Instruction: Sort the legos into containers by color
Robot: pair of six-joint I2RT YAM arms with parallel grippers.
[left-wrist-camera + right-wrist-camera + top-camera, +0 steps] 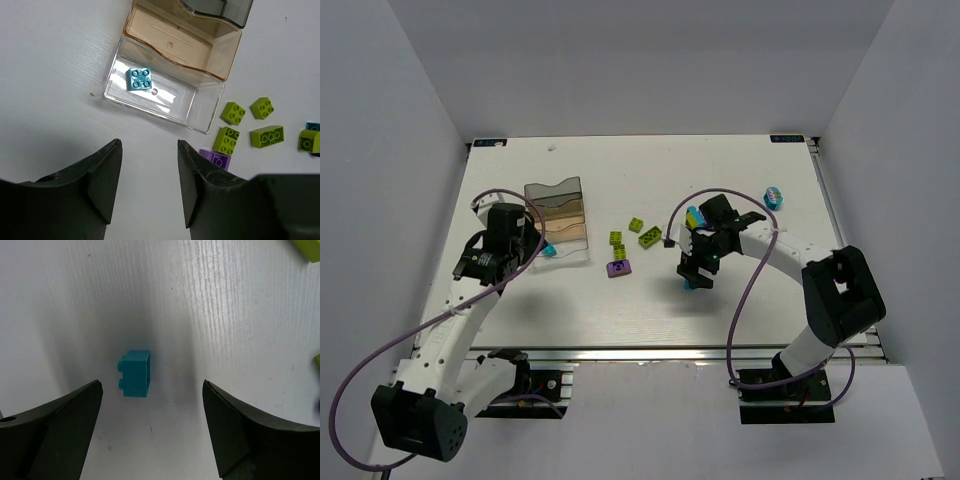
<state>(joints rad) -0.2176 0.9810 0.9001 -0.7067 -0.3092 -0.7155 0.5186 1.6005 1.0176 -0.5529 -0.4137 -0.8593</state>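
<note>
End effector [151, 386] (right) agape above lego [136, 373]

grey tray [234, 12] cut off at top edge, lime brick [311, 247] clipped by corner

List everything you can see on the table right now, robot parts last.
containers: three joined trays, smoky grey, amber, clear; left part of the table
tray brick: one, teal, lying flat in the clear tray
lime bricks: four, lime-green, loose cluster right of the trays
purple brick: one, purple, at the near side of that cluster
table brick: one, teal, on its side, below the right jaws
far brick: one, mostly teal, far right of the table; too small to detail
edge pieces: teal and lime, cut off by the left wrist view; count unclear
left gripper: black, jaws apart, empty, near the clear tray
right gripper: black, jaws wide open, either side of the table brick, not touching
</note>
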